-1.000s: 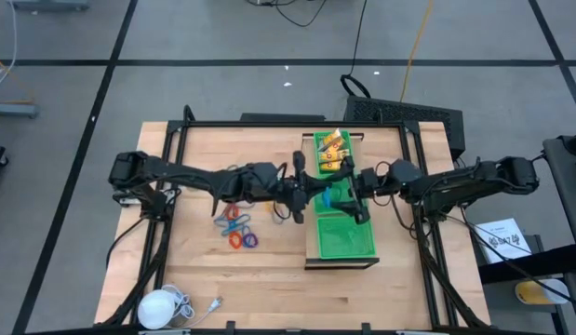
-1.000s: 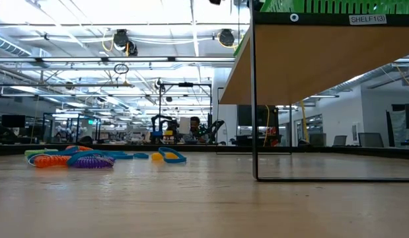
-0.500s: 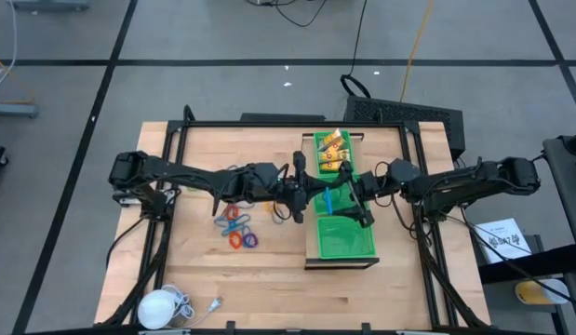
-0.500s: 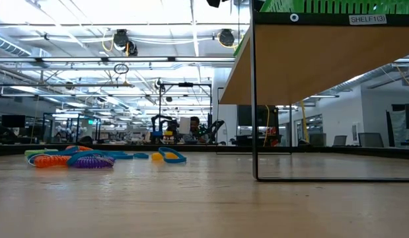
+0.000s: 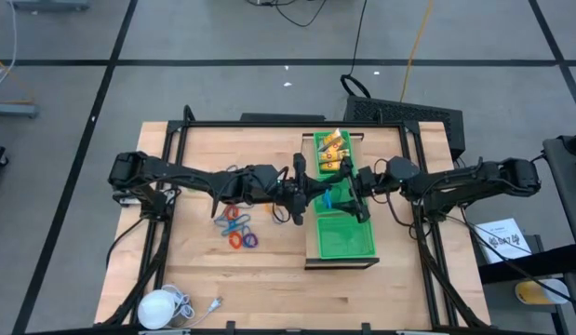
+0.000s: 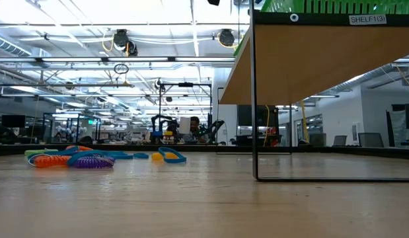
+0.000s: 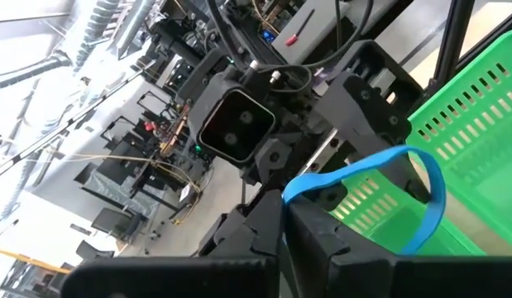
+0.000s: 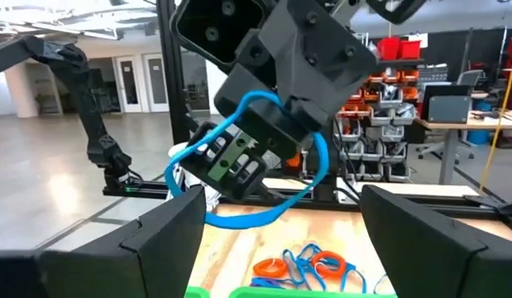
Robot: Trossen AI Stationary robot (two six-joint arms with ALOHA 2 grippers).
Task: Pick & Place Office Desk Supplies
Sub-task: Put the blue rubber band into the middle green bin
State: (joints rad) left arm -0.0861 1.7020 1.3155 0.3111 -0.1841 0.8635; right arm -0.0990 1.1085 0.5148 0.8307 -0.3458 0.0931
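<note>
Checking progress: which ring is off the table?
The blue ring, pinched in the shut left gripper above the green tray; the other rings lie on the wood.

Both arms reach toward the table's middle and meet there (nearly nose to nose). The left gripper (image 8: 239,161) is clamped tight; the right gripper (image 5: 354,198) has its fingers spread wide.

- My left gripper (image 5: 309,196) and right gripper (image 5: 354,199) face each other above the left edge of the green mesh tray (image 5: 343,238), a thin blue ring (image 5: 327,197) pinched in my left fingers (image 7: 322,240).
- The tray sits on a raised shelf right of the worktop's (image 5: 269,279) centre.
- Yellow rectangular packets (image 5: 331,149) lie in the tray's far compartment.
- Loose coloured rings (image 5: 237,228) lie on the worktop left of the shelf.
- A white round object with a cord (image 5: 161,306) sits at the near left corner.
</note>
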